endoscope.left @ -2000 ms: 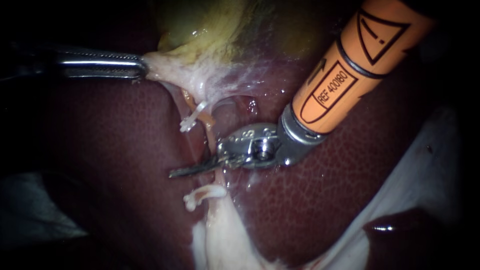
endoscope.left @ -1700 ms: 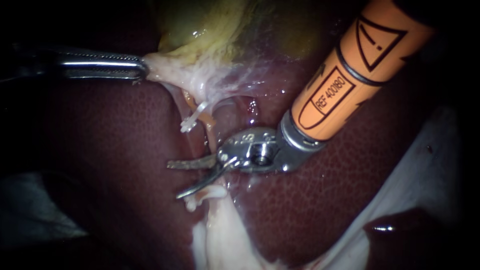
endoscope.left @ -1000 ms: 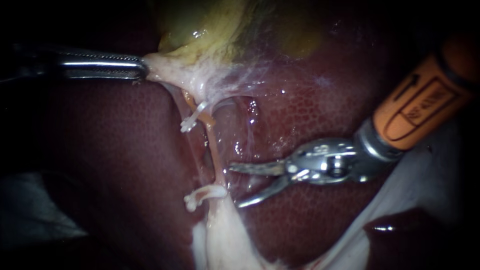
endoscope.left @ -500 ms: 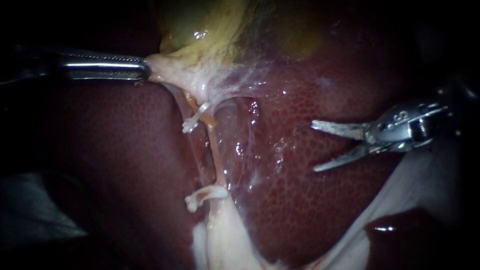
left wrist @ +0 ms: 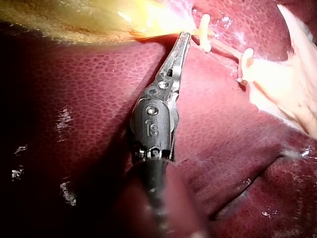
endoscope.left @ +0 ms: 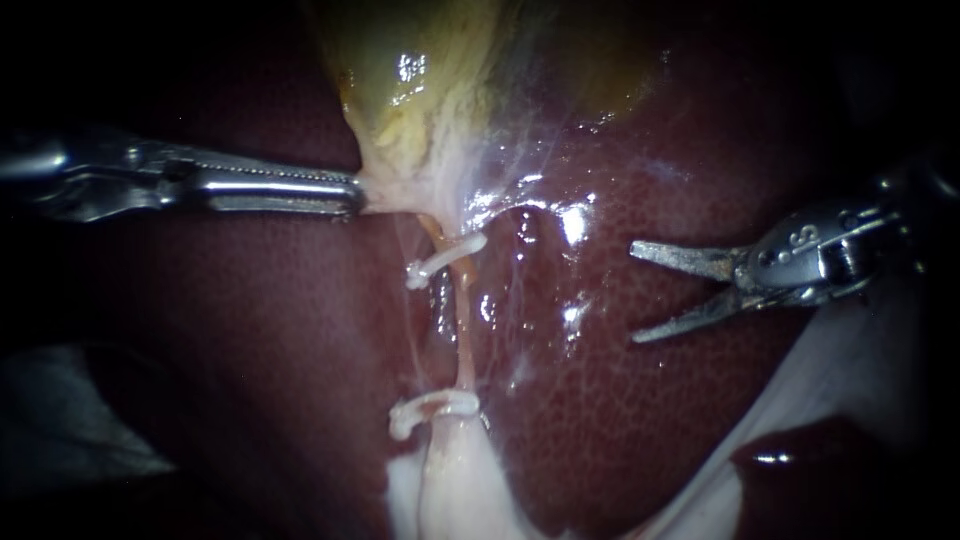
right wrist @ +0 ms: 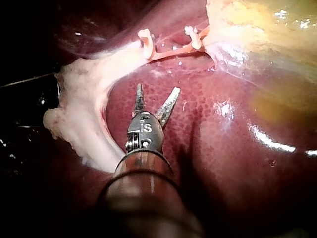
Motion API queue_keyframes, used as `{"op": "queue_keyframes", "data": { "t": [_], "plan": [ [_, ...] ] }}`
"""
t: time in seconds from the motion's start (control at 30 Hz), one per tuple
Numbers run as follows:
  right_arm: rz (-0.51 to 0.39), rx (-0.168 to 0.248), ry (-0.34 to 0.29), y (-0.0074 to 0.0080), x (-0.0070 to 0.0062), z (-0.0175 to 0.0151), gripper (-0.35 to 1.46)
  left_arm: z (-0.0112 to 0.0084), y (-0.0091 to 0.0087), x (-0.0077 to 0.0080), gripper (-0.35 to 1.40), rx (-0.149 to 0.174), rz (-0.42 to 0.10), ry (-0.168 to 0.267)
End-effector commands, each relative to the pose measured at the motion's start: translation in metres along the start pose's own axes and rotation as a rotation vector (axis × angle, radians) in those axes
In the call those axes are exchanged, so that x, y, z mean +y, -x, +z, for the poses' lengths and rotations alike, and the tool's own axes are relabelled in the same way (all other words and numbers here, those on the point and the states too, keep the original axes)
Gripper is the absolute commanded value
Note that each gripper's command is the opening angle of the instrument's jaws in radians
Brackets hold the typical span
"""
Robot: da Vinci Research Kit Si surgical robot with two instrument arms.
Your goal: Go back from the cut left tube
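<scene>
The dark red-brown, finely mottled liver (endoscope.left: 250, 330) fills the field and underlies every other item. Its surface is wet and glistening. The yellow-green gallbladder (endoscope.left: 420, 90) lies at upper centre and narrows to a pale neck. A mass of white fatty tissue (endoscope.left: 450, 490) rises from the lower edge at centre.

The left instrument (endoscope.left: 345, 195), a slim steel shaft with long serrated jaws, enters level. Its jaws are closed onto the pale neck of the gallbladder, with tissue pinched between them from both sides.

The right instrument (endoscope.left: 635, 294), with short pointed metal blades on a steel wrist, sits over bare liver, well apart from the tube and to its right. Its blades stand apart in a clear V and hold nothing. In the right wrist view they point toward the stretch between the two clips.

The thin orange tube (endoscope.left: 462, 330) runs from the gallbladder neck down to the white fatty tissue. It is not parted.

The upper clip (endoscope.left: 445, 258), small and white, crosses the tube just below the neck. The lower clip (endoscope.left: 430, 408), of the same kind, crosses it where it meets the white fatty tissue.
</scene>
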Motion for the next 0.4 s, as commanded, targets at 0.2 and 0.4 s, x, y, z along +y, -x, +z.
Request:
{"op": "queue_keyframes", "data": {
  "t": [0.2, 0.4],
  "plan": [
    [0.000, 0.002, -0.006, 0.0000, 0.0000, 0.0000, 1.45, -0.0001, -0.0001, 0.0000, -0.35, -0.002, 0.000, 0.003],
    [-0.001, 0.011, -0.024, -0.0002, -0.0003, 0.0008, 1.45, -0.0010, -0.0004, -0.0001, -0.35, -0.003, -0.002, 0.008]
  ]
}}
